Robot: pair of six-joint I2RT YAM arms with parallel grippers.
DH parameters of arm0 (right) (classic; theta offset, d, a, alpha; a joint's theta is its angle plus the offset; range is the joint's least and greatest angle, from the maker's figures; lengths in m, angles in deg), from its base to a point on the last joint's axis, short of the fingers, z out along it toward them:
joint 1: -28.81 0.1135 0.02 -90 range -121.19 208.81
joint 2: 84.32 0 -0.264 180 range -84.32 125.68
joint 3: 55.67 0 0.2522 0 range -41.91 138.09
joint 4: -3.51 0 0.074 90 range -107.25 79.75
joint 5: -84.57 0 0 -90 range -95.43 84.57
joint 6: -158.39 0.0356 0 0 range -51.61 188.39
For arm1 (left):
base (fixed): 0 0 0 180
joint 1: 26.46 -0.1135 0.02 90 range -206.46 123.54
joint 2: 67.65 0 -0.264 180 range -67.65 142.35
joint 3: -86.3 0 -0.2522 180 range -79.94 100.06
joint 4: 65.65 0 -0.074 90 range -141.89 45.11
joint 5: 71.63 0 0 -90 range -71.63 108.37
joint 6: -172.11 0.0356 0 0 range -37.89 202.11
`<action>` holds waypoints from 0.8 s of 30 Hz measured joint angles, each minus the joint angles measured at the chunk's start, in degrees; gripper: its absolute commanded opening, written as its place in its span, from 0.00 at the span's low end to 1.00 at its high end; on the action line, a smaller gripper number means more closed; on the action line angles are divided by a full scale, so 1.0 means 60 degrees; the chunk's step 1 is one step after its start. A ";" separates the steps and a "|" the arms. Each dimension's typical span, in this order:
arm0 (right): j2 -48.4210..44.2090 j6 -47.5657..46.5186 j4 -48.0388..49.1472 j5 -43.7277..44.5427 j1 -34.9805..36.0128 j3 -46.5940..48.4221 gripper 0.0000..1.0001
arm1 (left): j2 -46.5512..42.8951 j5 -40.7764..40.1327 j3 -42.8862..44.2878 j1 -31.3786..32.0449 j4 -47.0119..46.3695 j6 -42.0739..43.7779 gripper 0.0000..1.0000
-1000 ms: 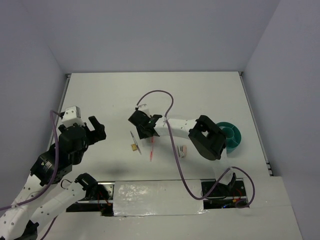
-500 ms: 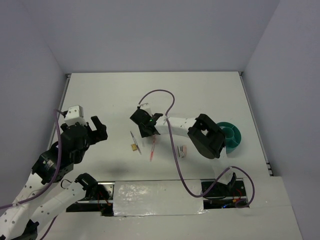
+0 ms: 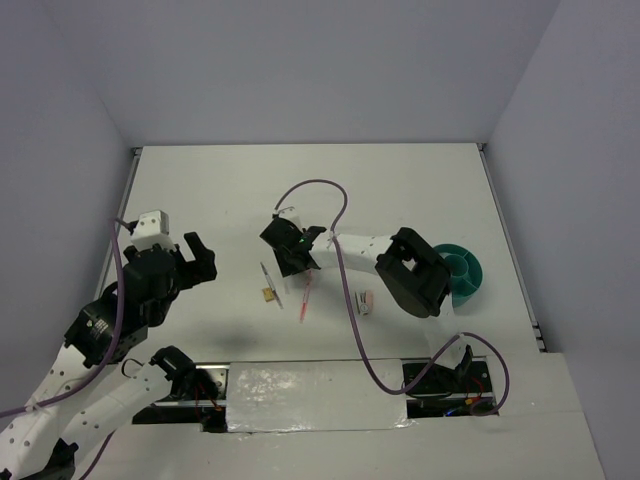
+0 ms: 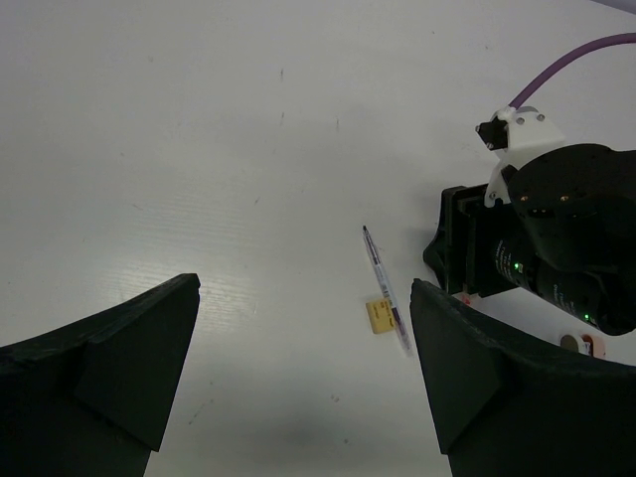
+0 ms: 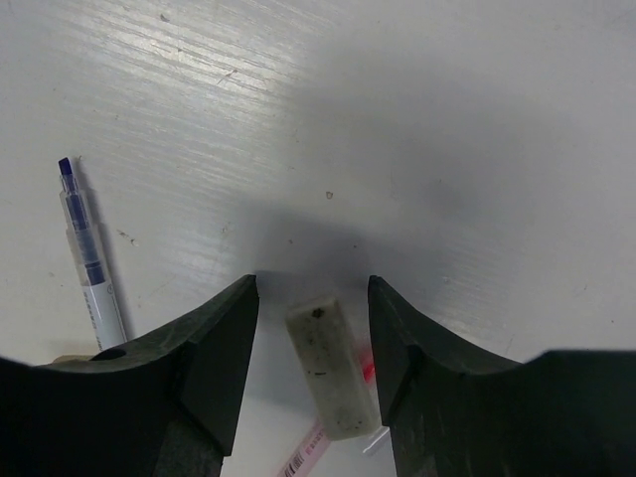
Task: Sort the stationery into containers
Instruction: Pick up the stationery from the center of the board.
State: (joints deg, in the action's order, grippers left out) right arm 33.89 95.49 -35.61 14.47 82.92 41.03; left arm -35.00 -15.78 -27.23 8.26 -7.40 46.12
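Observation:
My right gripper (image 3: pixel 291 256) is open and low over the table, its jaws either side of a pale mint-white speckled piece (image 5: pixel 328 363) without touching it. That piece lies across a pink-red pen (image 5: pixel 316 455), which also shows in the top view (image 3: pixel 303 300). A thin grey pen (image 3: pixel 268 280) and a yellow-brown block (image 3: pixel 269 294) lie just left of it; both show in the left wrist view, the pen (image 4: pixel 386 289) and the block (image 4: pixel 379 315). The pink-white mini stapler (image 3: pixel 366 301) lies near the right forearm. The teal cup (image 3: pixel 466 284) stands at the right. My left gripper (image 3: pixel 195 258) is open and empty above the left table.
The right arm's elbow (image 3: pixel 415 275) stands between the stapler and the teal cup. A purple cable (image 3: pixel 320 190) arcs above the right wrist. The table's left edge (image 3: pixel 128 200) runs close to the left arm. The grey pen's blue tip (image 5: pixel 66 169) lies left of the right jaws.
My left gripper has drifted slightly to the right. My right gripper has shifted a little over the pale piece. The items on the table have not moved.

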 measured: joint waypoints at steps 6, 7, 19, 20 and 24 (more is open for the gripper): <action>-0.0018 -0.0251 -0.0102 -0.0066 0.0000 -0.0004 0.53 | 0.0036 0.0047 0.0000 0.0000 -0.0004 0.0004 0.99; -0.0036 -0.0280 -0.0131 -0.0069 0.0000 -0.0004 0.52 | 0.0036 0.0062 0.0000 0.0000 -0.0007 0.0004 0.99; -0.0302 -0.0506 -0.0222 -0.0073 -0.0004 -0.0022 0.55 | 0.0036 0.0157 0.0000 0.0000 -0.0084 0.0011 0.99; -0.0302 -0.0528 -0.0226 -0.0084 -0.0004 -0.0029 0.56 | 0.0036 0.0164 0.0000 0.0000 -0.0087 0.0011 0.99; -0.0302 -0.0670 -0.0229 -0.0153 -0.0018 -0.0131 0.53 | 0.0040 0.0186 0.0000 0.0000 -0.0146 0.0018 0.99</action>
State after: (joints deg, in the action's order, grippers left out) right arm 32.07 91.46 -36.99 13.56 82.81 40.24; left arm -34.76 -14.66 -27.23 8.26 -8.27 46.23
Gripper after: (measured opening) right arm 0.547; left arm 0.993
